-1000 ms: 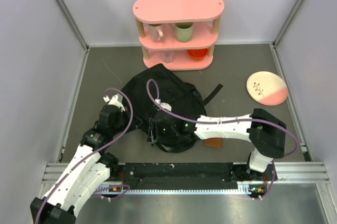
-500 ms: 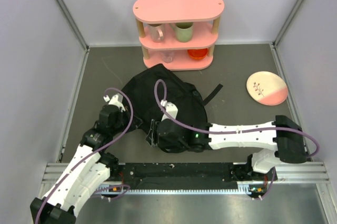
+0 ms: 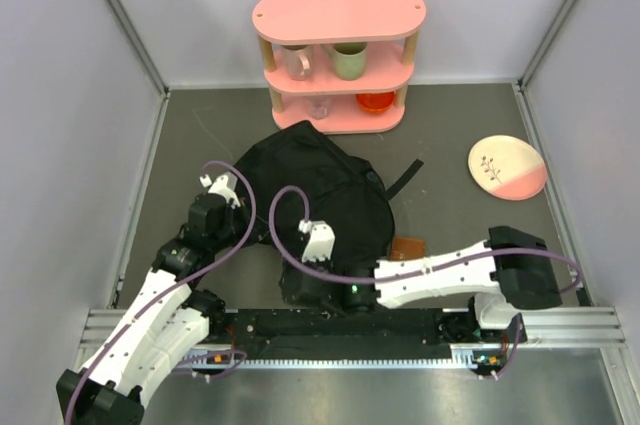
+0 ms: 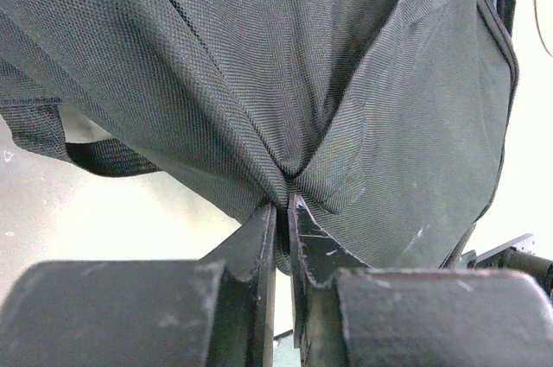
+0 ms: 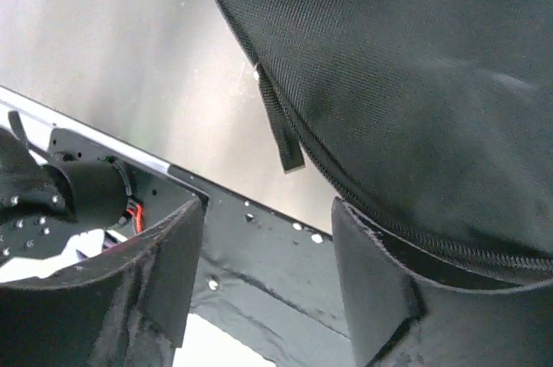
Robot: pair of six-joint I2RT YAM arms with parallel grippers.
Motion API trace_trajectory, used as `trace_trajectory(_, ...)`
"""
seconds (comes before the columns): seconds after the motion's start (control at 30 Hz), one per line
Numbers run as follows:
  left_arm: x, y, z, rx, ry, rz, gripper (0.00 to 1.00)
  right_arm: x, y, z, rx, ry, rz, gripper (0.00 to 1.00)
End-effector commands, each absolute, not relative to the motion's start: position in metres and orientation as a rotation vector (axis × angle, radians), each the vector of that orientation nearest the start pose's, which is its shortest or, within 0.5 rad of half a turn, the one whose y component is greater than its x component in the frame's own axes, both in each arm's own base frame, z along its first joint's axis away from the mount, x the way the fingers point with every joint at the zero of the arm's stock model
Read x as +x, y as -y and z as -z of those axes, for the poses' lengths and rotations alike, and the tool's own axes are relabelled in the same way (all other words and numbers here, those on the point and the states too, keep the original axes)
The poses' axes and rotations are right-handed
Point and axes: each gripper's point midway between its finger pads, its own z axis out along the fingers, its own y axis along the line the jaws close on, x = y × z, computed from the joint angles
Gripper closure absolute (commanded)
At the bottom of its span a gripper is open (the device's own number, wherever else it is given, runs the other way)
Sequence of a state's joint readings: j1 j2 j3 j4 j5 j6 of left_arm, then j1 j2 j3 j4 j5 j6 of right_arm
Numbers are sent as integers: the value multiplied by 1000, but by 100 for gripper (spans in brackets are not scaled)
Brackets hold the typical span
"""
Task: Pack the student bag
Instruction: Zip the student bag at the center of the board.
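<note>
while your left gripper (image 4: 281,210) is clenched on a fold of the student bag (image 3: 318,190), the cloth gathers into a peak right at its fingertips. that grip looks meant to anchor the bag's left edge and pull the fabric taut, so the soft body does not slide or sag while the other arm works.

you have the bag lying slumped in the middle of the table (image 3: 470,125). it is in front of the pink shelf (image 3: 340,15), and its near edge is close to the black rail (image 3: 400,325) where the arms are mounted. a strap trails out on its far right.

your right gripper (image 5: 268,211) is released, jaws standing apart with nothing between them. it is low at the bag's near edge. one finger sits just under the zipper line (image 5: 449,242); whether it touches is hard to tell. a short pull tab (image 5: 283,134) hangs free off the seam, just above the gap between the jaws. that placement suggests you are lining up to catch the tab and run the zipper open.

the brown wallet (image 3: 407,247) lies on the table just beside the bag's near right corner and is not inside it. the plate (image 3: 508,167) is well apart on the right. packing therefore looks barely begun, since the bag needs opening first. the tab is thin and floppy, so expect it to slip aside unless you close squarely on it.
</note>
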State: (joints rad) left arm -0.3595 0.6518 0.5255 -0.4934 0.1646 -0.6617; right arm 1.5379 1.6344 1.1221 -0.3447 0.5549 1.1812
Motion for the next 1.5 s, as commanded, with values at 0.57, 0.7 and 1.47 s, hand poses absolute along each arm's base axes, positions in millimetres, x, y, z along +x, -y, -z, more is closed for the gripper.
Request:
trace_trajectory(0.57, 218, 147, -173, -130, -2098, 820, 100, 123, -325, -251, 305, -1920, -1063, 1)
trace_trajectory(0.7, 221, 140, -157, -153, -2059, 785, 100, 122, -312, -219, 234, -2068, -887, 1)
trace_trajectory(1.47, 206, 148, -173, -125, -2004, 893, 100, 87, -444, -135, 83, -2312, -808, 37)
